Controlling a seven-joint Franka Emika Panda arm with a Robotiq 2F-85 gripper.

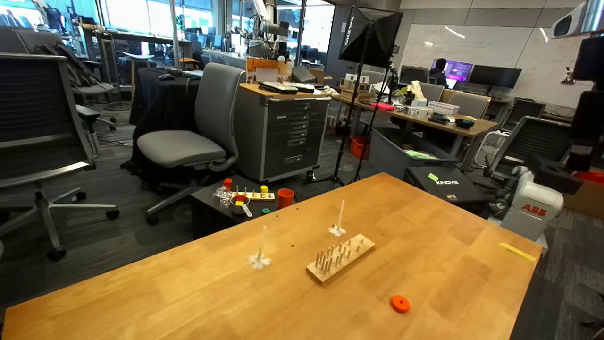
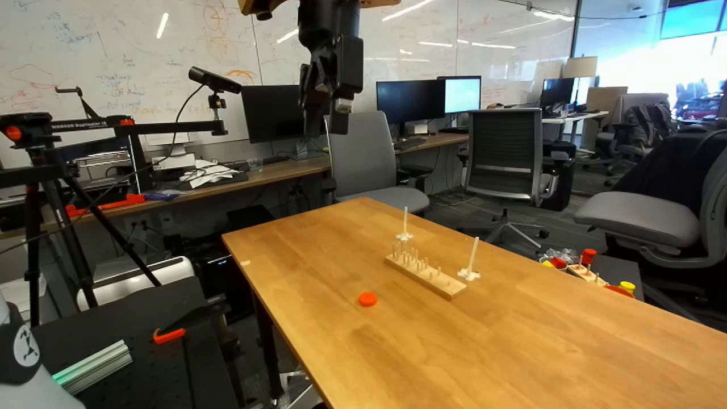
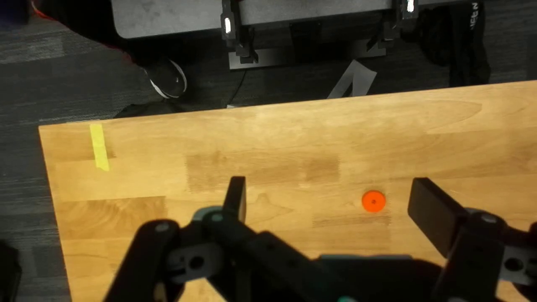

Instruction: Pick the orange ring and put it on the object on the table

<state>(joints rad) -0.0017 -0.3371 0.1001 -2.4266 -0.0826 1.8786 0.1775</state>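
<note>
The orange ring [image 1: 401,307] lies flat on the wooden table, in both exterior views [image 2: 367,299]. The object, a light-wood board [image 1: 350,259] with several thin upright pegs, lies flat on the same table a short way from the ring. It also shows in an exterior view [image 2: 427,273]. My gripper [image 2: 326,122] hangs high above the table, well apart from both. In the wrist view my gripper [image 3: 327,188] is open and empty. The ring [image 3: 374,207] shows far below, between the fingers and nearer the right one. The board is out of the wrist view.
Two thin upright stems on white taped bases stand beside the board, the stem [image 1: 340,215] and the stem [image 1: 262,241]. Yellow tape [image 3: 99,147] marks a table corner. A black side table holds an orange cup [image 1: 285,198]. A white ABB robot arm [image 1: 533,208] stands beyond the table.
</note>
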